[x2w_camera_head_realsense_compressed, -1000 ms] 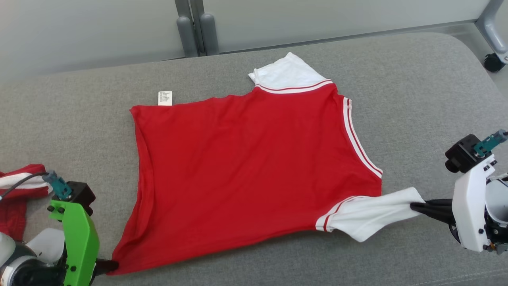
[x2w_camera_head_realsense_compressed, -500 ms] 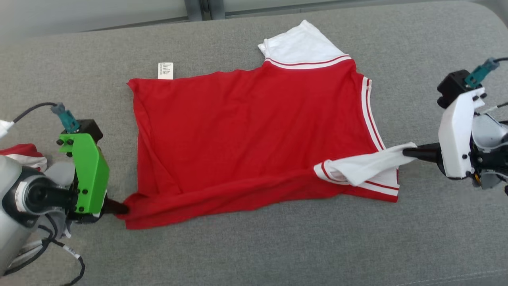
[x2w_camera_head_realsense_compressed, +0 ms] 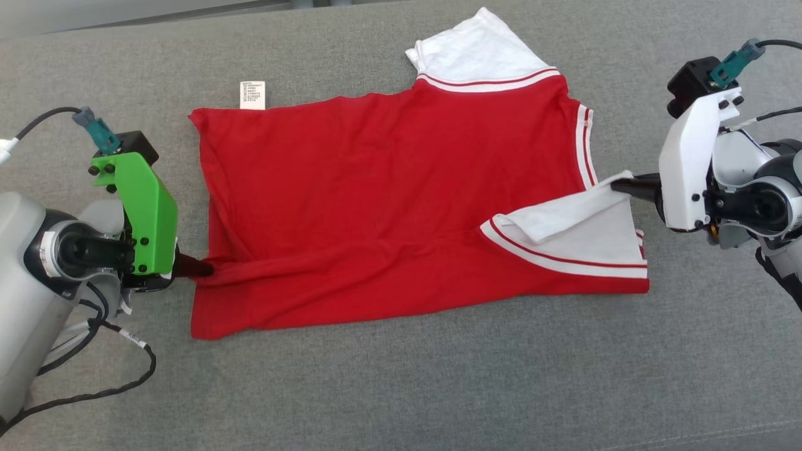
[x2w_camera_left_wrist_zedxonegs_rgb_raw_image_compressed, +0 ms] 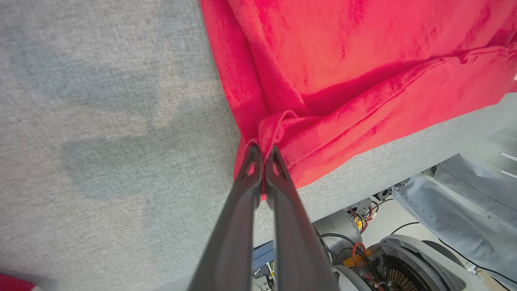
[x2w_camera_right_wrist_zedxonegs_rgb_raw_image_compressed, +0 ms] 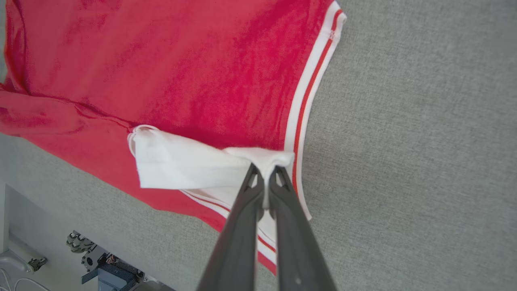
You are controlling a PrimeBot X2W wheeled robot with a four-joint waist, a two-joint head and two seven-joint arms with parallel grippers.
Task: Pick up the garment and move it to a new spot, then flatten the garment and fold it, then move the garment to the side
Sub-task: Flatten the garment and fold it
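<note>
The garment (x2w_camera_head_realsense_compressed: 388, 188) is a red T-shirt with white sleeves and red-and-white trim, spread on the grey padded surface (x2w_camera_head_realsense_compressed: 401, 388). Its near edge is lifted and doubled back over the body, forming a fold line. My left gripper (x2w_camera_head_realsense_compressed: 203, 269) is shut on the red hem corner (x2w_camera_left_wrist_zedxonegs_rgb_raw_image_compressed: 264, 137) at the left. My right gripper (x2w_camera_head_realsense_compressed: 620, 185) is shut on the white sleeve (x2w_camera_right_wrist_zedxonegs_rgb_raw_image_compressed: 194, 165), which is pulled up over the red fabric (x2w_camera_right_wrist_zedxonegs_rgb_raw_image_compressed: 181, 60). The far white sleeve (x2w_camera_head_realsense_compressed: 476, 50) lies flat at the back, and a white label (x2w_camera_head_realsense_compressed: 252, 95) sticks out at the far left.
The grey surface extends widely toward me and to both sides of the shirt. A black cable (x2w_camera_head_realsense_compressed: 94, 388) from my left arm loops over the surface at the lower left. The surface's near edge and the robot base (x2w_camera_left_wrist_zedxonegs_rgb_raw_image_compressed: 383, 266) show in the left wrist view.
Both grippers have carried the shirt's near edge away from me, folding it over the body. The head camera has tilted down, so the whole scene has shifted up.
</note>
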